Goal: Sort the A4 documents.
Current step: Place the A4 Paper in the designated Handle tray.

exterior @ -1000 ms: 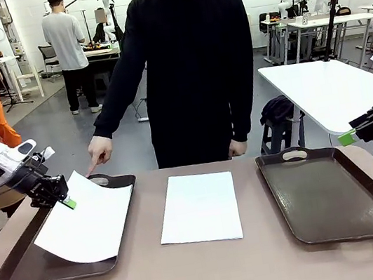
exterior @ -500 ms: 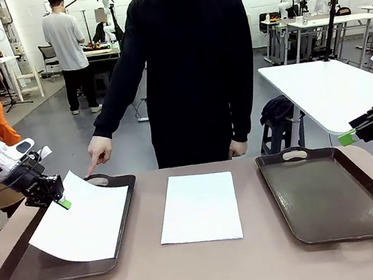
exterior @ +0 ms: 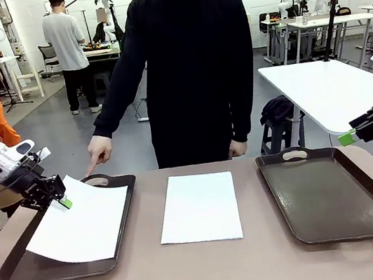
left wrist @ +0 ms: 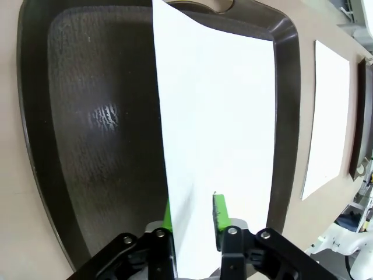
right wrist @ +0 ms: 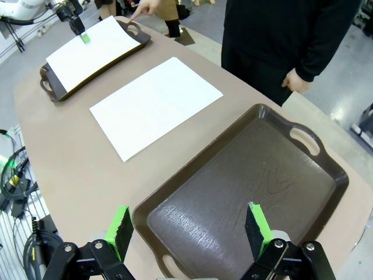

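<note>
One A4 document (exterior: 80,228) lies slanted in the left dark brown tray (exterior: 22,269), its far left corner still raised at my left gripper (exterior: 61,201). In the left wrist view that sheet (left wrist: 221,116) passes between the green pads (left wrist: 218,210), which stand apart with a gap, so my left gripper (left wrist: 193,213) is open around its edge. Another A4 document (exterior: 198,207) lies flat on the table between the trays. My right gripper (exterior: 346,137) hangs open and empty at the right, above the right tray (right wrist: 245,186).
A person in black stands at the far side, one hand (exterior: 100,154) pointing down at the left tray's far handle. The right tray (exterior: 330,195) holds nothing. Bare tabletop (exterior: 207,271) runs along the near edge.
My left gripper moved left over the left tray, and its jaws have parted from the sheet. The right arm and the person's pointing hand stayed still.
</note>
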`<state>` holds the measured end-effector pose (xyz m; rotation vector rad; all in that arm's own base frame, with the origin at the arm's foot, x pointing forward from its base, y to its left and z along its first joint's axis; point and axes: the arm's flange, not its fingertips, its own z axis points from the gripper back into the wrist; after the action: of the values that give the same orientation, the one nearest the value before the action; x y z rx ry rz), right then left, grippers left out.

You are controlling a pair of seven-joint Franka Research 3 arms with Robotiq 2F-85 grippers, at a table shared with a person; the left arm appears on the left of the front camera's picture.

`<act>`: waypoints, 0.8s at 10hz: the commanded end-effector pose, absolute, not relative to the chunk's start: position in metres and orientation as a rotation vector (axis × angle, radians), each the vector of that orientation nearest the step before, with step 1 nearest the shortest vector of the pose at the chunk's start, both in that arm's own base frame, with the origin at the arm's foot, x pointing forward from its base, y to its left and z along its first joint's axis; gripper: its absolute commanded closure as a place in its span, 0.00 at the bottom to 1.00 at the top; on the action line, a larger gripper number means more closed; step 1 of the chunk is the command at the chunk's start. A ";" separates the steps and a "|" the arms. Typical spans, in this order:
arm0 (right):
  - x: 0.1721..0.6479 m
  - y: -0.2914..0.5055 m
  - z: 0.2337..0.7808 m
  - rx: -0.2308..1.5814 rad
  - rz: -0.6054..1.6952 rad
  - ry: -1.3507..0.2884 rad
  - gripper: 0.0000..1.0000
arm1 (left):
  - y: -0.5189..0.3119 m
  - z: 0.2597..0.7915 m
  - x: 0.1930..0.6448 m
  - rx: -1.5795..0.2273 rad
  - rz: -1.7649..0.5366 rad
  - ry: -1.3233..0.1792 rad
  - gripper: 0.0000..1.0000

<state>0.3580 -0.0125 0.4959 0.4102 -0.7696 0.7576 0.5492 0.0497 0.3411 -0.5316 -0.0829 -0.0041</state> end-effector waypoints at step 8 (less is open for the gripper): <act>0.360 -0.013 0.494 0.431 0.769 -0.779 0.00 | 0.050 0.356 0.549 -0.372 0.016 -0.074 0.00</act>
<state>0.3580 -0.0125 0.4958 0.4101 -0.7695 0.7576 0.5512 0.0528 0.3507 -0.3789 -0.0648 -0.0119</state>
